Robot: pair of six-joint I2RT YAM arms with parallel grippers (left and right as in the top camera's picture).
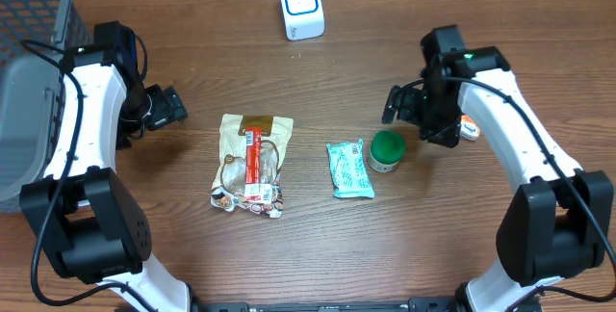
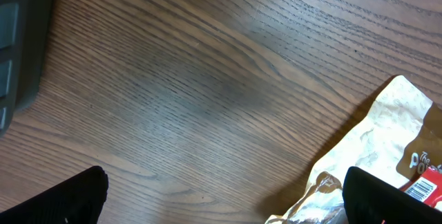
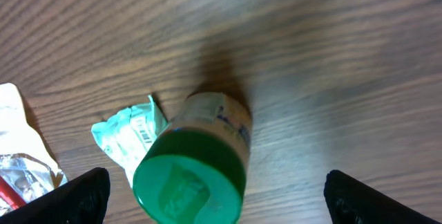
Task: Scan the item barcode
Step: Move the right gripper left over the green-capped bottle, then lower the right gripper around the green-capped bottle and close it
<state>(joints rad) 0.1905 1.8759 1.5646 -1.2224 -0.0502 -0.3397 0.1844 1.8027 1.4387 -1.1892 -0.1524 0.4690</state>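
Three items lie mid-table: a beige snack bag (image 1: 252, 163) with a red label, a teal packet (image 1: 348, 169) and a green-lidded jar (image 1: 387, 150). The white barcode scanner (image 1: 301, 6) stands at the far edge. My left gripper (image 1: 171, 108) hangs open to the left of the bag, nothing between its fingers; its wrist view shows the bag's corner (image 2: 376, 148) by the right fingertip (image 2: 387, 196). My right gripper (image 1: 397, 105) is open just beyond the jar; from the right wrist, the jar (image 3: 193, 175) sits between the spread fingers, untouched, with the teal packet (image 3: 128, 134) beside it.
A grey mesh basket (image 1: 29, 71) fills the left edge and shows as a dark wall (image 2: 17, 37) in the left wrist view. A small orange-and-white object (image 1: 469, 127) lies partly hidden under the right arm. Bare wood separates the items from the scanner.
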